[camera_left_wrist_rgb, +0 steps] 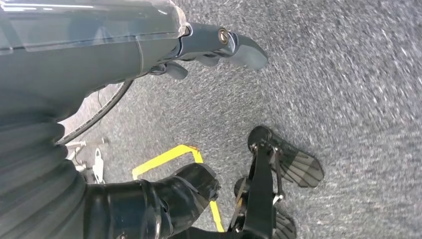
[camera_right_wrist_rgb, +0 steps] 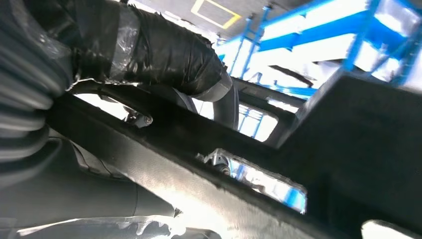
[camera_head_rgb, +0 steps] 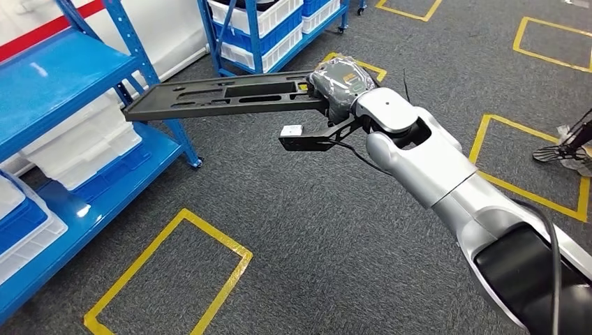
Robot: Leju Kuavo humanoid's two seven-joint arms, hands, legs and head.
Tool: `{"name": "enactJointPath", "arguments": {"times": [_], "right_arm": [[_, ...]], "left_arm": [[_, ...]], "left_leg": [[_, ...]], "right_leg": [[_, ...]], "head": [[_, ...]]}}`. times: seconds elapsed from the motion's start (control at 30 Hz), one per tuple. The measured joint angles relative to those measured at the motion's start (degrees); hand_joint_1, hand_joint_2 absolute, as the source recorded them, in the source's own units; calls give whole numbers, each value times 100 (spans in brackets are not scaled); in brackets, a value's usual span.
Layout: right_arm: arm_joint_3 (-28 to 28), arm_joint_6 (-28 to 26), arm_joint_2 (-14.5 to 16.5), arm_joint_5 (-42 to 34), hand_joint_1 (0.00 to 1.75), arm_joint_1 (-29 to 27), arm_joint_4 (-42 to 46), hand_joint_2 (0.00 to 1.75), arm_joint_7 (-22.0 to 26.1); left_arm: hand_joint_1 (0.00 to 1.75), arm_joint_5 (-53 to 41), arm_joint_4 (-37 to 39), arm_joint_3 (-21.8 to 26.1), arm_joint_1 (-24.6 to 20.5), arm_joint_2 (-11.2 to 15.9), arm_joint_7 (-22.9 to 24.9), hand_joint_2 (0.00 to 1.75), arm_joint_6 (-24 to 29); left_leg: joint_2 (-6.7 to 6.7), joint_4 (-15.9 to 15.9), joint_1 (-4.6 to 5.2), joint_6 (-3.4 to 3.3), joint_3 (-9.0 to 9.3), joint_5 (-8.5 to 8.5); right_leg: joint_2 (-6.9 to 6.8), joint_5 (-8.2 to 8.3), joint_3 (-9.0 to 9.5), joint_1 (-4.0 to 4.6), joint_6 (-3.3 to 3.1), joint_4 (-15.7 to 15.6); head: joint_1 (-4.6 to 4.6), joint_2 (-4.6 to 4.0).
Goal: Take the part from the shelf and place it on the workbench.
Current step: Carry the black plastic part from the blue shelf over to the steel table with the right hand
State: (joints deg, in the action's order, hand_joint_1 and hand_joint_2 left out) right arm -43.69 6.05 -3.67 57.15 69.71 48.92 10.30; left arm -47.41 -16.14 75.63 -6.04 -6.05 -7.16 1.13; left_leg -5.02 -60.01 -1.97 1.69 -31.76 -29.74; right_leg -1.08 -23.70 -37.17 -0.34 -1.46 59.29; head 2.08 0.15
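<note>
The part is a long flat black plate (camera_head_rgb: 216,98) with cut-out slots, held level in the air above the grey carpet. My right hand (camera_head_rgb: 341,85) grips its right end, its back wrapped in clear plastic. Up close in the right wrist view, the taped thumb (camera_right_wrist_rgb: 164,50) lies over the black plate (camera_right_wrist_rgb: 278,164) and the other fingers sit under it. The plate's free end points toward the blue shelf (camera_head_rgb: 63,77) at the left. My left hand (camera_left_wrist_rgb: 199,47) hangs over the floor, fingers open and holding nothing.
Blue shelving (camera_head_rgb: 91,188) with white bins (camera_head_rgb: 77,150) stands at the left. A second blue rack (camera_head_rgb: 262,31) with white crates stands at the back. Yellow tape squares (camera_head_rgb: 174,272) mark the carpet. A dark stand foot (camera_head_rgb: 565,150) sits at the right edge.
</note>
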Motion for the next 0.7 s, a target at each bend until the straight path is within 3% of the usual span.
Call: {"name": "enactJointPath", "arguments": {"times": [0.07,0.13,0.17,0.2,0.23,0.3,0.37,0.43,0.47,0.5,0.6,0.67,0.7], "right_arm": [[-18,2,33,14,175,21,-13,175,-14],[-43,14,65,85,175,29,-31,175,-32],[-61,28,72,147,175,44,-46,175,-37],[-81,47,72,212,175,72,-62,175,-41],[-102,68,73,264,175,114,-79,175,-41],[-129,101,78,320,175,212,-113,175,-40],[-138,113,90,331,175,290,-140,175,-41],[-141,118,87,341,175,330,-162,175,-43],[-143,120,76,348,175,343,-171,175,-42],[-145,122,66,356,175,361,-177,175,-39],[-166,126,56,367,175,403,-191,175,-34],[-184,128,56,367,175,402,-205,175,-34],[-190,129,55,367,175,402,-211,175,-33]], "left_arm": [[0,1,1,0,12,6,3,175,9],[0,1,1,0,22,15,13,175,26],[0,1,1,0,26,19,19,175,33],[0,1,1,0,28,21,21,175,37],[0,2,1,0,31,21,21,175,39],[0,6,1,0,47,26,16,175,40],[0,9,2,0,46,33,10,175,40],[0,9,6,0,17,30,6,175,40],[0,9,10,1,5,31,5,175,40],[0,9,14,1,2,32,4,175,40],[0,9,18,2,20,39,3,175,40],[0,9,18,2,20,40,3,175,40],[0,9,18,2,17,41,3,175,40]], "left_leg": [[333,-616,-2,-13,-286,-335],[455,-1309,23,-32,-660,-578],[471,-1443,33,-43,-763,-550],[485,-1359,38,-58,-766,-403],[530,-1075,38,-78,-675,-173],[782,-389,26,-118,-407,179],[959,-75,31,-140,-267,232],[867,-6,37,-176,-226,232],[792,37,27,-208,-199,251],[706,80,14,-248,-170,271],[450,135,34,-329,-111,270],[290,134,52,-333,-85,239],[216,134,54,-327,-64,219]], "right_leg": [[131,5,18,7,-69,-24],[289,-5,22,42,-105,-11],[373,-12,25,58,-115,4],[461,-21,27,70,-119,27],[544,-37,28,76,-121,58],[697,-75,1,74,-103,137],[835,-77,-56,50,-49,175],[971,-43,-90,29,27,154],[935,-51,-102,41,58,166],[802,-113,-149,57,86,259],[237,-556,-591,28,165,1157],[136,-658,-841,-29,206,1627],[117,-558,-818,-47,216,1570]], "head": [[1,-1],[2,0],[2,1],[2,1],[2,0],[-1,0],[0,0],[2,0],[-5,0],[-20,1],[-57,1],[-57,0],[-57,0]]}}
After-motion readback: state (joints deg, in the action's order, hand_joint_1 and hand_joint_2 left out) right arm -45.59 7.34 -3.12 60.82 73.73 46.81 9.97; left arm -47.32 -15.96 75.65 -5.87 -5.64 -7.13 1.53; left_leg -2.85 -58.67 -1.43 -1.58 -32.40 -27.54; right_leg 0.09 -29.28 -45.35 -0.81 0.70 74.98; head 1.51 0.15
